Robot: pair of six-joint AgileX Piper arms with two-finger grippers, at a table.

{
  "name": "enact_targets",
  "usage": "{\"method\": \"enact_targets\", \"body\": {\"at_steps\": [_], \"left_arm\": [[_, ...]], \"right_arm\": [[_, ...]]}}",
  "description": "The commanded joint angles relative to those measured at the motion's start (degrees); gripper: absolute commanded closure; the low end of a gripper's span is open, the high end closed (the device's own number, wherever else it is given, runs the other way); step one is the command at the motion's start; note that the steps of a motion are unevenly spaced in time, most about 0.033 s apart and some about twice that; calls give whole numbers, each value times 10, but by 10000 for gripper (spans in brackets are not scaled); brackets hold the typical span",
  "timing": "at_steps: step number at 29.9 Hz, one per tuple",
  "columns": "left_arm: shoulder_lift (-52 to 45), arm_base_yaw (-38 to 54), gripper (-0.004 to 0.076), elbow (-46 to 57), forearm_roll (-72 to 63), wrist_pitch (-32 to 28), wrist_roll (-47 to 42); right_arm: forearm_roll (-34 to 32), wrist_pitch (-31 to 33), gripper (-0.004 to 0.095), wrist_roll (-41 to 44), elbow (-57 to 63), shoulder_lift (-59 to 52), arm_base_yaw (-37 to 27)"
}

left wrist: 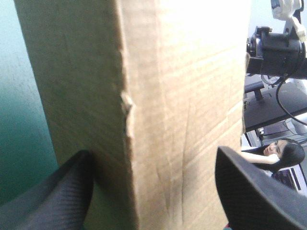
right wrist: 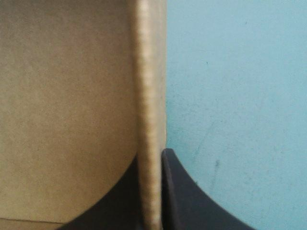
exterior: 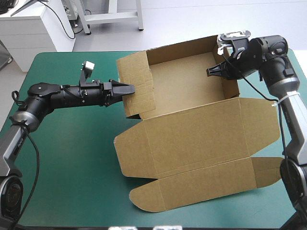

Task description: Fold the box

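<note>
One teal-green surface (exterior: 62, 158) holds the brown box (exterior: 192, 134) at its middle, walls raised, lid flat. Light, stiff board, probably best gripped at wall rims: right hand (exterior: 213, 71) pinches the right wall; left hand (exterior: 128, 89) gapes around the left wall.

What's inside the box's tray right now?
Only bare brown floor shows inside the box; the right tool pinches its right wall, one finger inside. The floor just behind the near wall is hidden.
</note>
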Motion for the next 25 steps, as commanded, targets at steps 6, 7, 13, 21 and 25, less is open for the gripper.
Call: {"method": "enact_targets", "body": {"at_steps": [6,7,13,21,25], "left_arm": [[-26,-3,215,-16,-49,-28,-14],[-26,-3,217,-16,-49,-27,-16],[-26,-3,230,-18,-19,-31,-25],[-54,-10,230,-18,107,-100,-87],[-81,-41,230,-18,192,-151,-138]], "right_arm": [[14,-22,910,5,-17,-27,-2],[14,-22,910,5,-17,-27,-2],[-3,-26,910,8,-17,-27,25],[-110,-65,910,69,-18,-27,111],[-110,-84,910,69,-18,-27,117]]}}
